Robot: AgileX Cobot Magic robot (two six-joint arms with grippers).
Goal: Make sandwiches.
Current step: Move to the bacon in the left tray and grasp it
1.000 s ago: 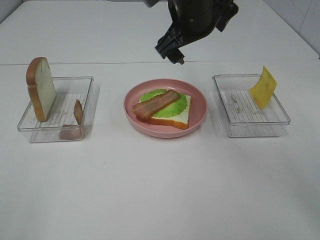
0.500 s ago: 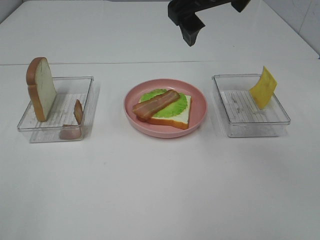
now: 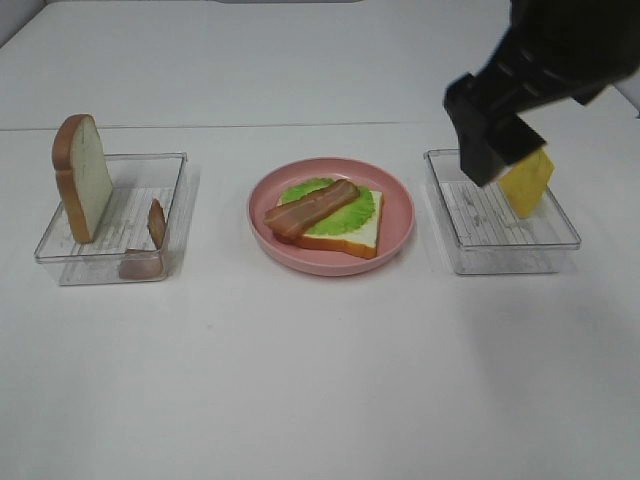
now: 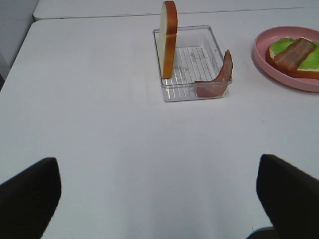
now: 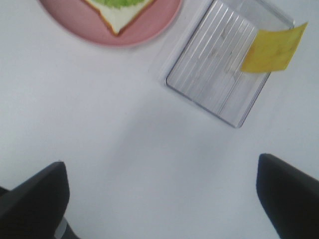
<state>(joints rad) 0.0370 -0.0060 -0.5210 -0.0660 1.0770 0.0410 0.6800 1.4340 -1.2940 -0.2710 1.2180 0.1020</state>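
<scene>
Exterior high view puts the half-built sandwich in the middle of the white table (image 3: 320,400). A bread slice (image 3: 366,236) lies flat on the pink plate (image 3: 398,215), with a lettuce leaf (image 3: 352,214) on it and a bacon strip (image 3: 310,207) laid slantwise across the leaf.

At 9 o'clock from the plate stands the left tray (image 3: 60,256). An upright bread slice (image 3: 85,180) leans on the tray's 9 o'clock wall and rises well above the rim. The spare bacon (image 3: 157,223) is propped against the 3 o'clock wall and curls down into the 5 o'clock corner.

At 3 o'clock from the plate sits the right tray (image 3: 500,258). The cheese square (image 3: 532,187) leans in its 2 o'clock corner, with its top edge above the rim.

The right gripper (image 3: 494,140) hangs over that tray's 12 o'clock edge and covers part of the cheese from this angle. They do not touch. Its wrist view shows the two fingers spread wide, nothing between them, and the tray far below.

The left gripper (image 4: 159,199) shows only in its own wrist view, with its jaws spread wide and nothing held, over bare table short of the left tray.

A strip of bare table separates the plate from each tray. From 4 to 8 o'clock of the plate the tabletop runs open to the near edge.
</scene>
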